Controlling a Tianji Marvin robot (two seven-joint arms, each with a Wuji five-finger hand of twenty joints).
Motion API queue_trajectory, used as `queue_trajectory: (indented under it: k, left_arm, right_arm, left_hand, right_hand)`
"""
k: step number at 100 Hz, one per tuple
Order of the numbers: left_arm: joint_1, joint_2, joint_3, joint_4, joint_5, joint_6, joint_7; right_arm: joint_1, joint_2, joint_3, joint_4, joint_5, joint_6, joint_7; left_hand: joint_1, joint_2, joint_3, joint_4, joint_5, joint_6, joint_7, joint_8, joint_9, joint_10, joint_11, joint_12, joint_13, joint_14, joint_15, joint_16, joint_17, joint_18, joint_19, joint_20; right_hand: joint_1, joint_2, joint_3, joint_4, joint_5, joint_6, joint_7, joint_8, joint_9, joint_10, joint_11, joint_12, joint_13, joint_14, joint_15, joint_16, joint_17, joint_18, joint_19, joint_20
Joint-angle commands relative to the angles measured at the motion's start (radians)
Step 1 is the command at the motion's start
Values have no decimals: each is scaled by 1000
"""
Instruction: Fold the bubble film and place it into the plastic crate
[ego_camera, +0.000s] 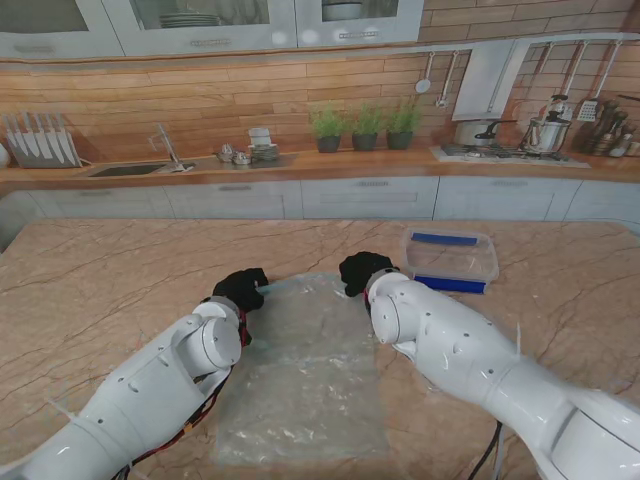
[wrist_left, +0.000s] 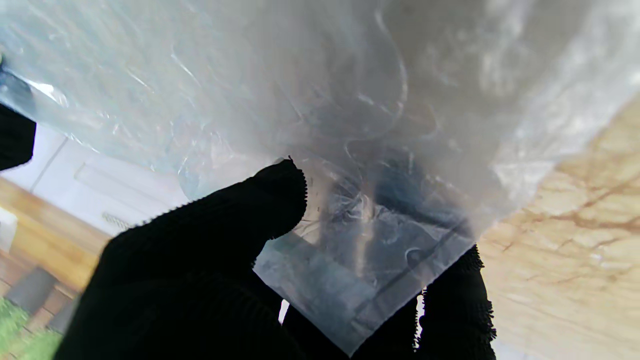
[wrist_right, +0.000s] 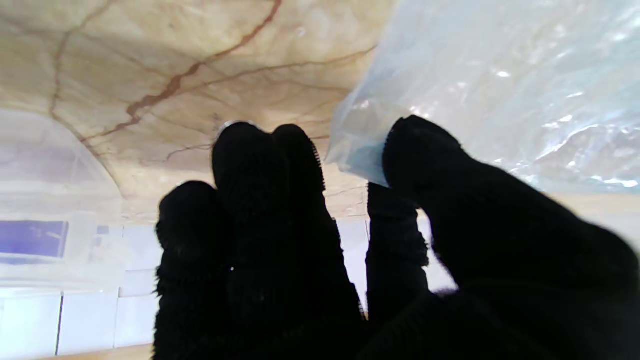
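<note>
Clear limp bubble film sheet (ego_camera: 305, 365) looks light, floppy, slippery; best taken at far corners. Left hand (ego_camera: 240, 289) pinching one corner, right hand (ego_camera: 362, 272) pinching other.

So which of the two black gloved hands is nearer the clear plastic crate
The right hand; the clear blue-trimmed crate sits just beside it, while the left hand is farther off.
</note>
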Motion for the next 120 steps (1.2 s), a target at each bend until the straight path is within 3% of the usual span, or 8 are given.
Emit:
queue_trajectory:
  k: [1,13,35,52,63,79,109,120]
  left_arm:
    - [41,-25,1,12,-19,14,-2]
    - [58,-49,-25,22,-68,7,58]
    - [83,-79,-59,31,-121,-47,150]
    - [98,-91,-75,25,-143,-114,205]
    - [96,-98,-78,27,-149,-151,232]
    - [90,-105,-97,24,-170,-184,258]
    - [93,-113,-151,-10,-236,-248,287]
    - [84,-114,-153,-8,-236,-271,295]
  right_arm:
    - [-10,-3,12,-13,18,7,1]
    - [-28,-7,50,-26,48,8,-10]
    - [-58,-2,115,-57,87,-10,-21]
    - [-77,14,155,-95,93,-28,-4]
    - [-85,18,179,-109,89,-44,-14]
    - [-84,12,209,-83,79,-109,-81]
    - [-67,-2,235,-37,79,-189,-159]
    - [-61,-10,236,-18,77,-215,-193]
  left_hand:
    - [61,11,30,-13,-36,5,37,37,160,1,102,86,-20,15,7,28,-22,0,0,0]
    - [86,26,20,-23,-51,6,39,71,139,12,106,114,-36,20,6,54,-42,-3,-7,2]
    - [116,63,-43,-25,-77,-2,33,82,111,4,103,120,-65,11,1,65,-67,-18,-21,2]
    - [147,96,-105,-24,-98,-11,31,93,84,-7,99,126,-97,-1,-19,65,-99,-33,-42,-9]
    - [157,111,-129,-25,-109,-17,32,100,72,-17,97,128,-116,-10,-35,62,-116,-40,-52,-16]
    - [160,114,-146,-23,-107,-34,32,104,69,-28,90,125,-163,-24,-92,36,-145,-47,-71,-31]
    - [148,111,-151,-19,-92,-61,14,115,88,-50,61,125,-245,-61,-217,-53,-182,-51,-139,-64]
    - [130,100,-131,-21,-81,-59,9,110,106,-51,46,110,-260,-69,-232,-71,-182,-53,-140,-63]
  right_hand:
    - [32,-16,92,55,-2,-9,37,4,50,25,2,-16,49,47,-6,-14,-7,-25,-6,-10]
    - [2,-70,188,157,-3,-26,71,54,69,23,3,-34,70,44,-22,-33,2,-16,-10,-16]
    - [-72,-44,258,518,-38,-33,137,236,70,37,102,-11,89,36,76,-11,2,1,11,7]
    - [-90,23,227,615,-72,-35,149,304,24,52,187,52,50,5,188,43,-42,-18,24,37]
    - [-77,55,179,577,-107,-53,138,313,-9,49,201,72,17,-9,208,59,-75,-34,8,44]
    - [-35,93,119,391,-125,-147,89,329,-48,4,146,54,-52,-15,139,61,-132,-57,-67,30]
    - [-21,95,108,309,-118,-186,69,335,-43,-28,98,30,-58,-25,74,51,-137,-64,-118,9]
    - [-6,102,102,212,-127,-204,59,332,-39,-45,62,13,-55,-32,28,38,-130,-74,-138,-5]
